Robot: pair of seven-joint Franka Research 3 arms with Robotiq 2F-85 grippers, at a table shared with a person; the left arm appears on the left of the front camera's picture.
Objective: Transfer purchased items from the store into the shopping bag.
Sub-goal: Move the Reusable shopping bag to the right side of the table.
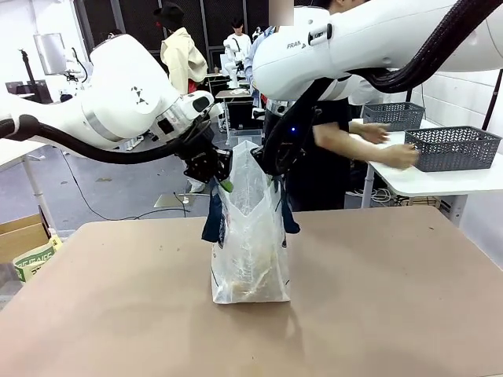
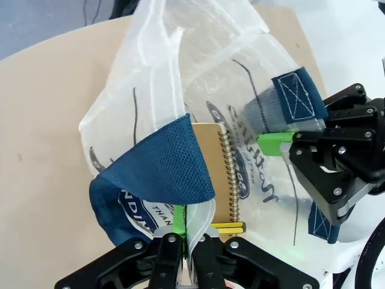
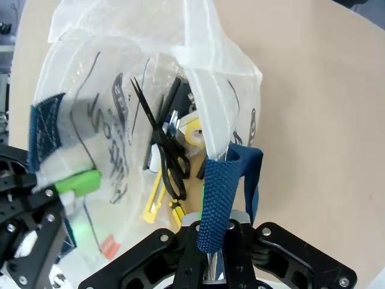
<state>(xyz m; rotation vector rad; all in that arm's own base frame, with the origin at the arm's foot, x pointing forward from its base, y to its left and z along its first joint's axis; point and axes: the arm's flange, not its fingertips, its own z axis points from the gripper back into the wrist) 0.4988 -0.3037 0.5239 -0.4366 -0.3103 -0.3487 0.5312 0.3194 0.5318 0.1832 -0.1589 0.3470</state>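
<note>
My left jaws are pressed together on a thin fold of the shopping bag [image 1: 250, 251] at its rim. My right jaws pinch the opposite rim, where a navy strap handle [image 3: 218, 198] runs down between them. Held this way, the mouth is spread open and the bag stands upright mid-tabletop [image 1: 393, 306].

The bag is crinkly, translucent whitish plastic; the straps are coarse woven fabric. Inside lie a spiral notebook [image 2: 210, 162] with a flat brown card cover and wire coil, slim black scissors [image 3: 163, 150] and a yellow utility knife [image 3: 154, 205].

So some items are already packed. Beyond the tabletop, a person's hand [image 1: 405, 155] rests at a dark grey lattice basket [image 1: 454, 148] on a white side table, so I judge more may come.
</note>
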